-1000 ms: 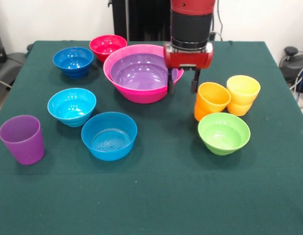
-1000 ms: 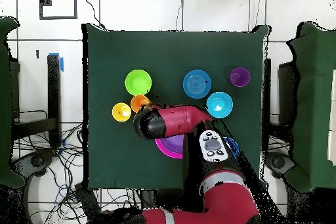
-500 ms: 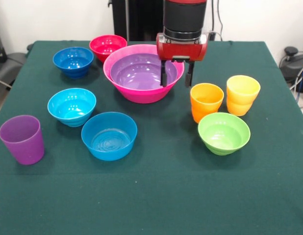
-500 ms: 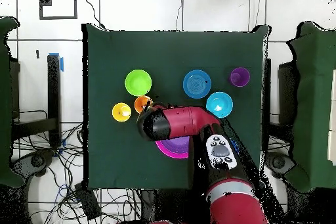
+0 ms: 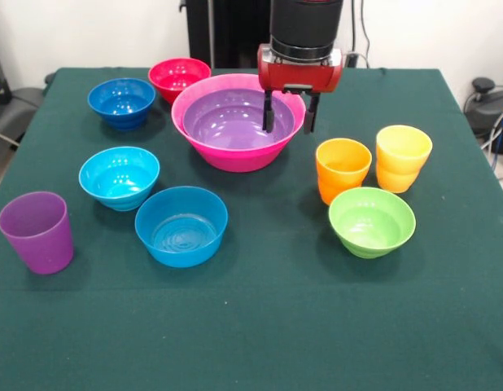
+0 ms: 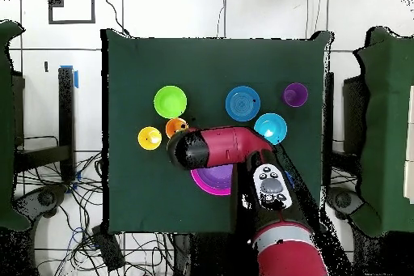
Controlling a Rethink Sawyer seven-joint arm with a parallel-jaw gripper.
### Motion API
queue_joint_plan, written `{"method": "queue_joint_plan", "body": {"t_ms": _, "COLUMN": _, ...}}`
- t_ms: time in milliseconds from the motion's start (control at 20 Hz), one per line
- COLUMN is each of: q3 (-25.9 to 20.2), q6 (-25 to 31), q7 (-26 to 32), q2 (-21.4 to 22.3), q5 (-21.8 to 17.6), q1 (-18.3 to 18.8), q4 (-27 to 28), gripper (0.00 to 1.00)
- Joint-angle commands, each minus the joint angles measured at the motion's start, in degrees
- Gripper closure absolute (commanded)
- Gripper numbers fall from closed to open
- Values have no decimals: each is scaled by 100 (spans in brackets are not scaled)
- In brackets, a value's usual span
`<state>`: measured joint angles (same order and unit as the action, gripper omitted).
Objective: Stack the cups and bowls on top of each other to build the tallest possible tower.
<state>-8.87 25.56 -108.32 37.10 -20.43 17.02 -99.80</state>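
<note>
Your landmark is the hot-pink bowl [image 5: 238,122], the tower's base, with the large purple bowl [image 5: 232,120] nested inside it. Nearest the camera, in front of it on the green bench [image 5: 251,326], sit the purple cup [image 5: 37,231], the mid blue bowl [image 5: 181,225] and the lime green bowl [image 5: 372,221]; the cyan bowl [image 5: 119,176], orange cup [image 5: 343,169] and yellow cup [image 5: 403,156] lie closer to it. The tool [image 5: 287,116] hangs over its right rim, jaws parted and empty. Behind it to the left stand the dark blue bowl [image 5: 121,102] and red-pink bowl [image 5: 179,78]. The tower looks barely begun; your next move is probably fetching the mid blue bowl. No readable writing shows.
</note>
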Motion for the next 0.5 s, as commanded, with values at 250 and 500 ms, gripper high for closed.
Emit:
{"method": "queue_joint_plan", "body": {"t_ms": 250, "q3": -641, "q6": 774, "q7": 261, "q2": -300, "q5": 95, "q1": -45, "q4": 728, "gripper": 0}}
{"method": "queue_joint_plan", "body": {"t_ms": 500, "q3": -670, "q6": 1110, "q7": 343, "q2": -481, "q5": 123, "q1": -74, "q4": 1133, "gripper": 0}}
